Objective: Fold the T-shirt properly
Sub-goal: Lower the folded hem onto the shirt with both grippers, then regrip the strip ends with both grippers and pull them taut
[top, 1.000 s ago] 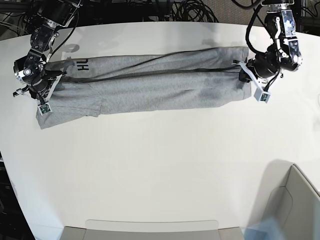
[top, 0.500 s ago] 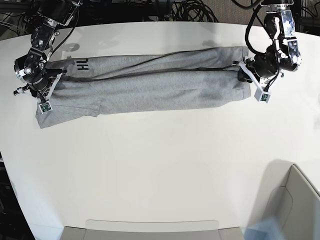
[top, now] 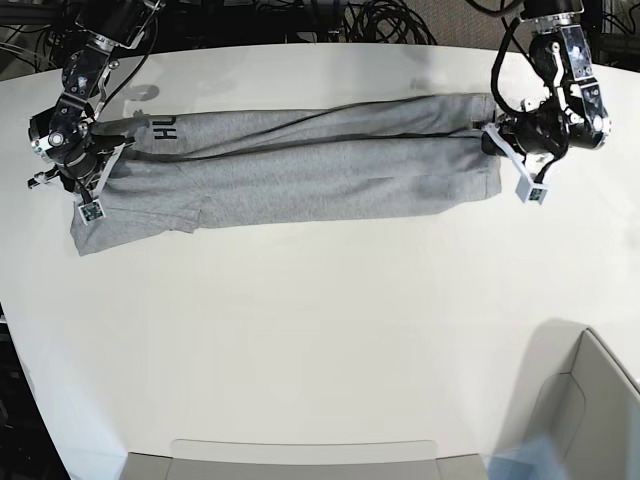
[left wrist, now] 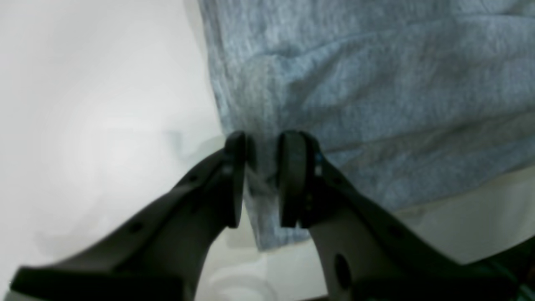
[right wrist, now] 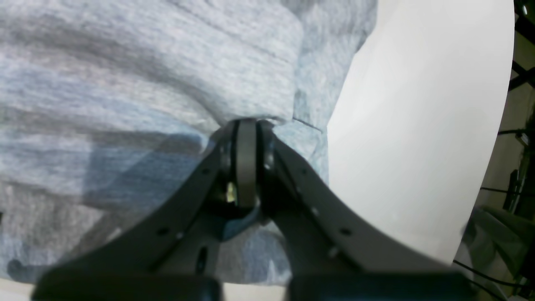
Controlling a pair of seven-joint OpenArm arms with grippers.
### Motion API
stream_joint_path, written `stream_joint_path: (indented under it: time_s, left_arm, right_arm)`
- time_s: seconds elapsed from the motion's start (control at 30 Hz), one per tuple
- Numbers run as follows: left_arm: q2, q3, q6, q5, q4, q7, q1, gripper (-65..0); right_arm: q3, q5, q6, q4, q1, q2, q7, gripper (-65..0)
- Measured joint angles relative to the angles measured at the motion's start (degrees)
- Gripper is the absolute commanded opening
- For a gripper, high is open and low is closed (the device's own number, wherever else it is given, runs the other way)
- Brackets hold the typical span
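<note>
White tabletop (top: pixel 320 330), base view: the T-shirt (top: pixel 290 175) lay across the far half as a long grey band, both long sides turned in over the middle, black lettering showing near one end. The right gripper (top: pixel 92 160) sat at the lettered end, the left gripper (top: pixel 492 143) at the other. A pale bin corner (top: pixel 590 400) stood at the near edge. Lengthwise folds looked done; the end-to-end fold appeared to be left.

Left wrist view: the left gripper (left wrist: pixel 261 179) held a narrow gap between its jaws, with a strip of the grey hem pinched in it; bare table lay beside.

Right wrist view: the right gripper (right wrist: pixel 246 163) was closed tight, its tips meeting at a bunched fold of the T-shirt (right wrist: pixel 146 83) that appeared clamped there.
</note>
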Motion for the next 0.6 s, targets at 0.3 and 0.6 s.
stream_joint_path:
  time_s: [0.3, 0.6]
  left_arm:
    - [0.1, -0.7, 0.0, -0.1, 9.2, -0.1, -1.2, -32.5]
    - [1.6, -5.2, 0.0, 0.0, 9.9, 0.0, -1.0, -29.9]
  right_arm:
    - [0.0, 0.0, 0.0, 0.0, 0.0, 0.0, 0.0, -65.0]
    - [0.0, 0.0, 0.0, 0.0, 0.0, 0.0, 0.0, -65.0]
